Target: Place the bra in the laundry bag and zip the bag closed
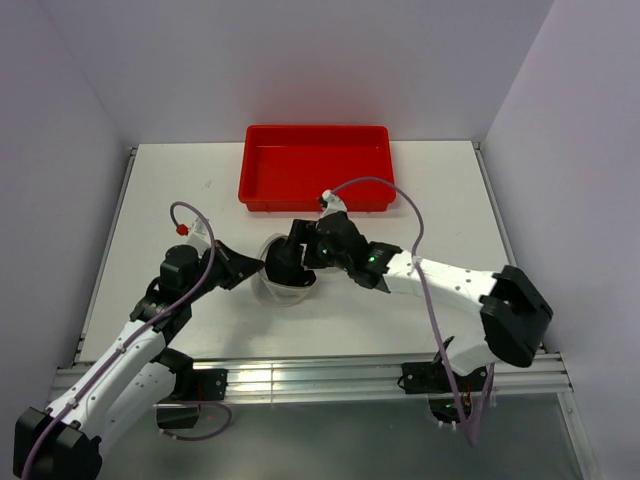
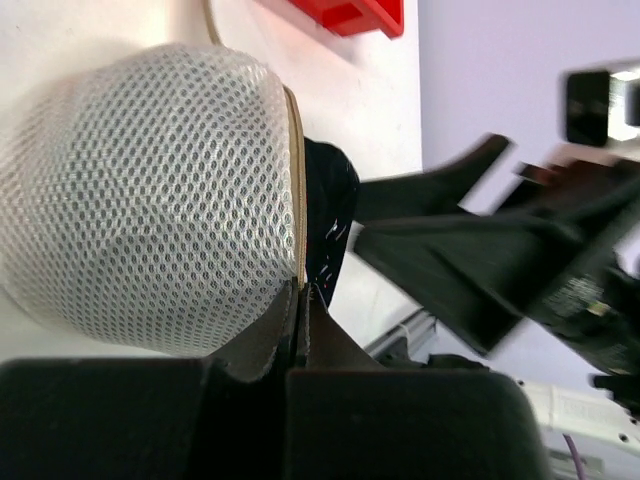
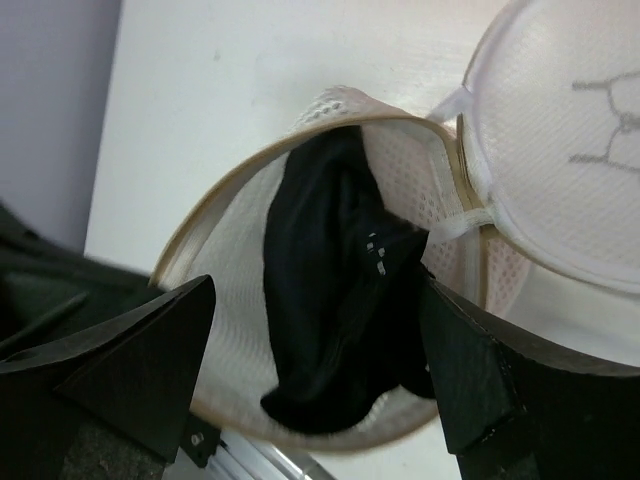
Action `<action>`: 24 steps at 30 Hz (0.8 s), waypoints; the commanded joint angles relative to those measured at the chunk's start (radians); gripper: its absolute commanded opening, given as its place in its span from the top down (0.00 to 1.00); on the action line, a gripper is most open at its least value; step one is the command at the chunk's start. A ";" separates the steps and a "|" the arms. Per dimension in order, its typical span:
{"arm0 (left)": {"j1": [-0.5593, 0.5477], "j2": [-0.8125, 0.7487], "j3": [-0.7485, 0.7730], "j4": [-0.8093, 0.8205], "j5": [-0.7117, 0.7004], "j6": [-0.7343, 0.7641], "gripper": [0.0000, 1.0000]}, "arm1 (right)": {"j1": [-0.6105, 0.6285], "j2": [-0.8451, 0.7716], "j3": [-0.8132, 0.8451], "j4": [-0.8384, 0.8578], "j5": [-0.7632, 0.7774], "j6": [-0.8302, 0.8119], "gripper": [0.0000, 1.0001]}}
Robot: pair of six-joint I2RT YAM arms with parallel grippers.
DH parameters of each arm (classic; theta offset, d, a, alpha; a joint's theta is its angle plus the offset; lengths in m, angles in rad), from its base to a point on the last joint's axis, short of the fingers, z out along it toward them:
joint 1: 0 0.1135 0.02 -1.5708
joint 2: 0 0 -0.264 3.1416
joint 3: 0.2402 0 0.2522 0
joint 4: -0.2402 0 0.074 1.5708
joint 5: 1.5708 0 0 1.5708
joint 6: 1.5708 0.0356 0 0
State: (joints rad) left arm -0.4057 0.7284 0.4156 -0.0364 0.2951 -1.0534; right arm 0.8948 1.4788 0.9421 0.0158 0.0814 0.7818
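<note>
The bra shows as dark, almost black fabric, lying bunched inside the open white mesh laundry bag, partly over its tan rim. The bag's round lid with a bra drawing hangs open to the right. My right gripper is open, its fingers either side of the bra just above the bag's mouth. My left gripper is shut on the bag's tan rim, with the mesh bag to its left and the bra to its right. In the top view, both grippers meet at the bag.
A red plastic tray stands at the back of the table, just behind the bag. The right arm crosses close in front of the left wrist camera. The table's near edge is a metal rail.
</note>
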 commanded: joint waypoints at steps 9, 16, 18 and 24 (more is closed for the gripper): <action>-0.004 -0.014 0.018 0.001 -0.059 0.082 1.00 | -0.155 -0.267 -0.345 0.134 0.080 0.133 0.15; -0.004 -0.011 0.025 0.010 -0.048 0.096 1.00 | -0.227 -0.209 -0.514 0.335 0.095 0.296 0.09; -0.004 -0.009 0.022 0.024 -0.037 0.095 1.00 | -0.241 -0.152 -0.511 0.358 0.072 0.326 0.06; -0.004 -0.011 0.008 0.026 -0.028 0.090 1.00 | -0.281 0.016 -0.496 0.518 0.031 0.399 0.04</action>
State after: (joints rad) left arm -0.4065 0.7280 0.4282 -0.0647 0.2497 -0.9836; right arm 0.6346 1.4292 0.4263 0.4103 0.1249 1.1137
